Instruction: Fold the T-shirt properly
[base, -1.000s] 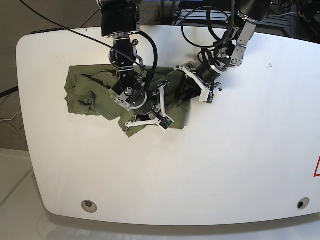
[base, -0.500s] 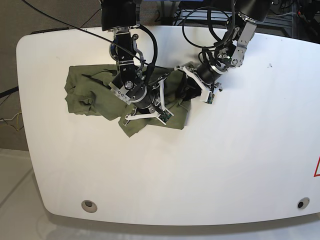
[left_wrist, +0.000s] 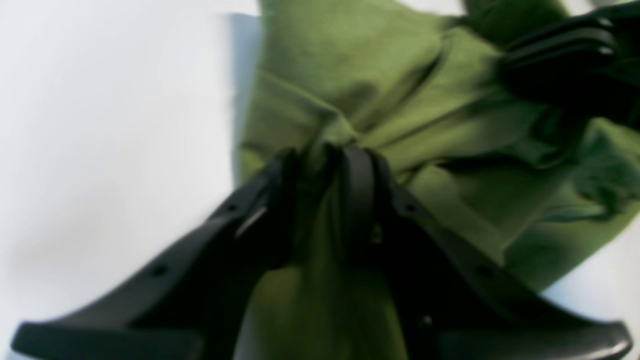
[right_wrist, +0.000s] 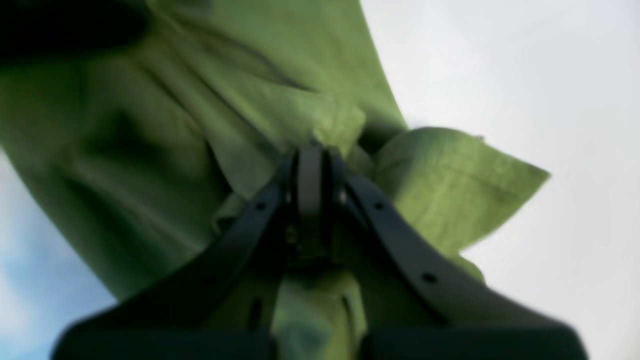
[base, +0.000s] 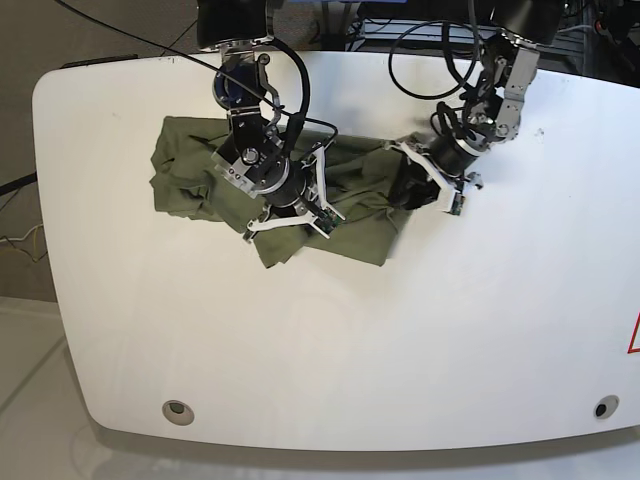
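- Cloth comes first: the T-shirt (base: 345, 205) lies crumpled on the far half of the white table (base: 330, 340), bunched between the two arms and nowhere near flat
- The left gripper (left_wrist: 320, 155) has its jaws pinched closed on a ridge of the green cloth, near the shirt's edge by bare table
- The right gripper (right_wrist: 310, 155) is likewise clamped on a fold, with a loose flap sticking out just beside it
- In my judgement the step is spreading the shirt, so the two grips should draw apart evenly and keep the cloth low over the table
- Pull only until the creases between them go taut; a jerk could slip a fold from the jaws
- Which seams are held I cannot tell, the wrist views being blurred
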